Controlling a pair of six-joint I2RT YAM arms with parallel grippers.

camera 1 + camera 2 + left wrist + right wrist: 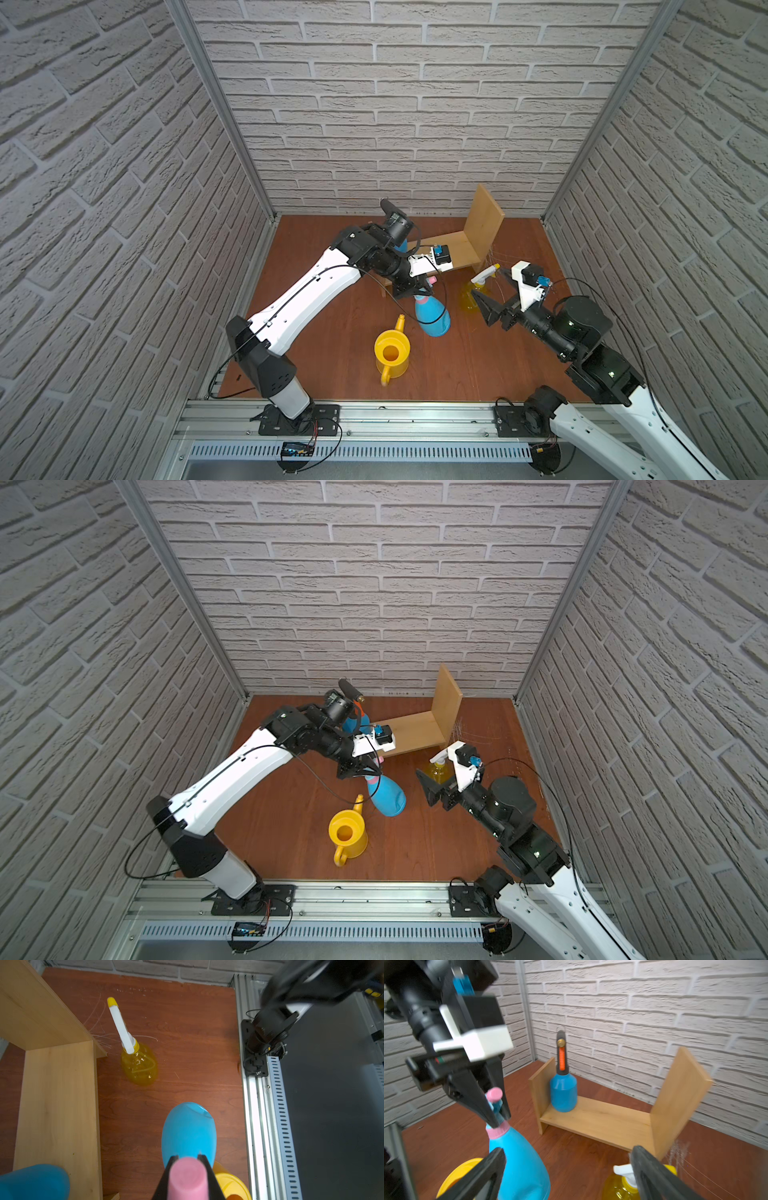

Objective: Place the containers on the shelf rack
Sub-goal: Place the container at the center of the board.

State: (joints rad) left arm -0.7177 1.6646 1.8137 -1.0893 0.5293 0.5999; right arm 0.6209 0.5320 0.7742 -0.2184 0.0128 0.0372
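The reddish-brown wooden desk (332, 345) is filling the lower middle of both top views, and the light wooden shelf rack (457, 249) is sitting just right of centre. The blue pump sprayer with the black-and-orange head (563, 1095) is already standing on the rack's board against the shorter panel.

My left claw (500, 1120) is pinching shut on the thin pink neck of the blue teardrop spray bottle (432, 318), at the frame's centre. I cannot tell whether its base is clearing the desk. I am judging this the weak point. The wide body is hanging below a narrow grip, so it may swing, slip, or clip the board's edge or the sprayer.

The yellow plastic watering can (392, 353), just below it in the frame, may get knocked. My right claw (568, 1149) is gaping wide and empty beside the clear yellow spray bottle (473, 296). With both arms working this close, they may collide.
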